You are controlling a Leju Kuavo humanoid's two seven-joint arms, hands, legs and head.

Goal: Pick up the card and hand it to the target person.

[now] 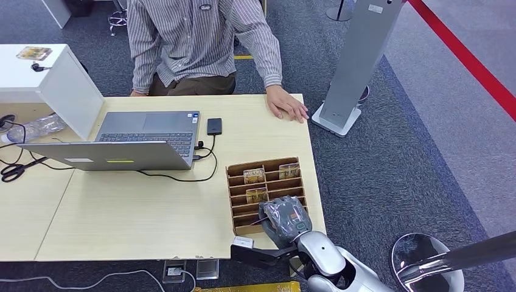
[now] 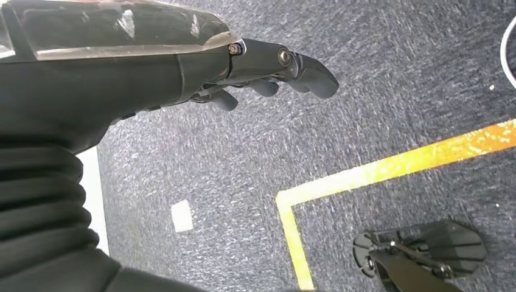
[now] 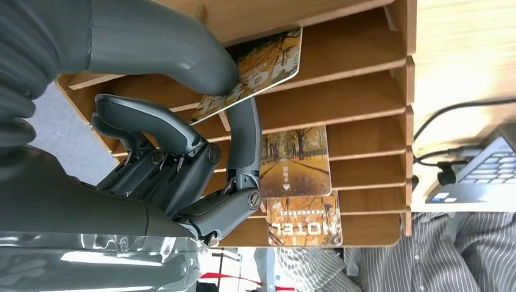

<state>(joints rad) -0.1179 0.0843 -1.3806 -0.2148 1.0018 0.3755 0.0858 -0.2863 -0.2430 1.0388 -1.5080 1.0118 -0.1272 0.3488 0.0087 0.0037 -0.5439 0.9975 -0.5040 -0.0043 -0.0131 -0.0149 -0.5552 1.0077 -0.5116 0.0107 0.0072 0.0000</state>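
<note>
Your left hand (image 2: 268, 73) hangs over grey carpet well away from the desk, fingers loosely curled and holding nothing. On the desk (image 1: 152, 207), left to right, you see the open laptop (image 1: 131, 143), a black phone (image 1: 214, 126) on its cable, then the wooden card rack (image 1: 237, 210) at the near right corner. Your right hand (image 1: 285, 220) sits over the rack's near slots, so this is the arm for the job. In the right wrist view, thumb (image 3: 176, 45) and one finger (image 3: 244, 143) pinch the card (image 3: 268, 61) from either face. The card rests tilted in its slot, long edge along the shelf, and appears only partly drawn out. It is thin and glossy, printed with autumn trees and the word HOTEL. The person (image 1: 201, 42) sits at the far side, a hand (image 1: 289, 104) resting on the desk's far right edge, straight ahead of your right hand.
</note>
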